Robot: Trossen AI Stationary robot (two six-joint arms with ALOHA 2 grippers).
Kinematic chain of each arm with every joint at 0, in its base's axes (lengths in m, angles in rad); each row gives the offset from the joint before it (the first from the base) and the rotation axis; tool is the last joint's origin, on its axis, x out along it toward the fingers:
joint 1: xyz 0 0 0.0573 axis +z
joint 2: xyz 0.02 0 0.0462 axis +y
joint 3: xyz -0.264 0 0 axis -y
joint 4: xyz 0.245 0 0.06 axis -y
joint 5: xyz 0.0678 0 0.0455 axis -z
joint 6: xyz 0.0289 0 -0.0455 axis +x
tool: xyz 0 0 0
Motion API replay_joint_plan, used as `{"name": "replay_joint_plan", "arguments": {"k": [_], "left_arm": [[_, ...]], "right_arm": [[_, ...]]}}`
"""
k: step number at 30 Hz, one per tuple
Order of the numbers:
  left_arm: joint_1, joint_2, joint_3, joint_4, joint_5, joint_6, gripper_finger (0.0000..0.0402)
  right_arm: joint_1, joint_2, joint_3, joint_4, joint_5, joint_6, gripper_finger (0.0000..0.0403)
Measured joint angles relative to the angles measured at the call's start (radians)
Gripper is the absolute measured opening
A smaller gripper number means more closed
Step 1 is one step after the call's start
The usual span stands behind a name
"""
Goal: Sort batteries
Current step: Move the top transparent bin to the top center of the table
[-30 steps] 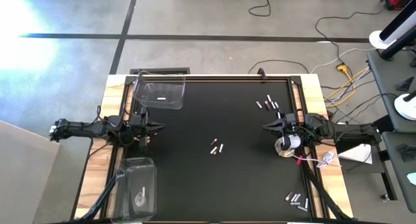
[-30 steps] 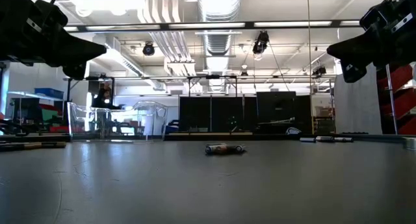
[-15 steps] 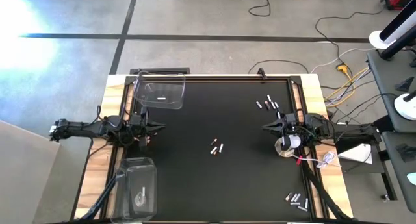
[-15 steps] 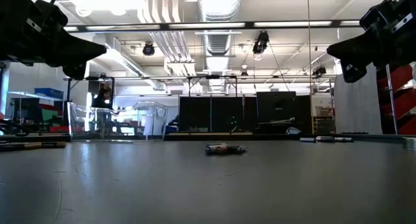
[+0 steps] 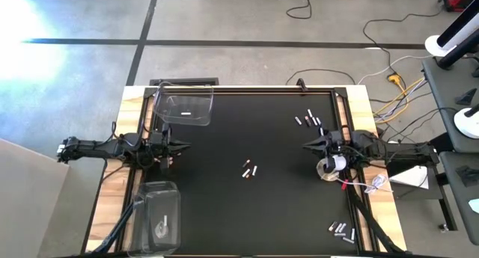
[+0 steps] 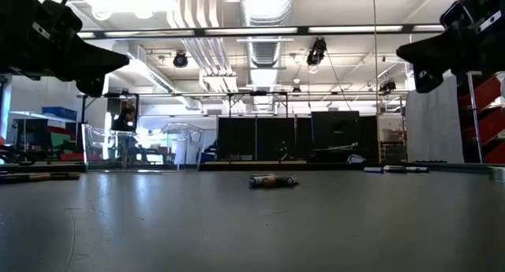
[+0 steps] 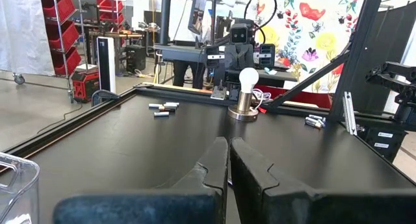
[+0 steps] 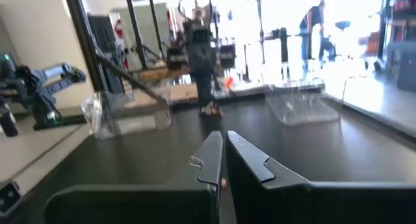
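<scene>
Clear bins (image 5: 185, 107) flank the left jaws (image 5: 182, 146); batteries (image 5: 250, 170) lie mid-table.

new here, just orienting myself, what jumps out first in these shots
The wide black table with batteries scattered in small clusters: at its centre, far right and near right corner. Two clear plastic bins sit along its left edge. Both arms wait at mid-table, the left end effector and the right end effector shut and empty.
</scene>
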Motion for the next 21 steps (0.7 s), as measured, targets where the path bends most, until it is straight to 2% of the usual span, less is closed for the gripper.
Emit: {"name": "replay_joint_plan", "arguments": {"k": [4,9,13,17,21], "left_arm": [[0.000,0.000,0.000,0.000,0.000,0.000,0.0000],[0.000,0.000,0.000,0.000,0.000,0.000,0.0000],[0.000,0.000,0.000,0.000,0.000,0.000,0.0000],[0.000,0.000,0.000,0.000,0.000,0.000,0.0000],[0.000,0.000,0.000,0.000,0.000,0.000,0.0000]], "right_arm": [[0.000,0.000,0.000,-0.001,0.000,0.031,0.0013],[0.000,0.000,0.000,0.002,0.002,0.293,0.0013],[0.000,0.001,0.000,0.003,0.075,0.279,0.0013],[0.000,0.023,0.001,0.045,0.082,0.255,0.0013],[0.000,0.116,0.050,0.033,0.235,0.238,0.0013]]}}
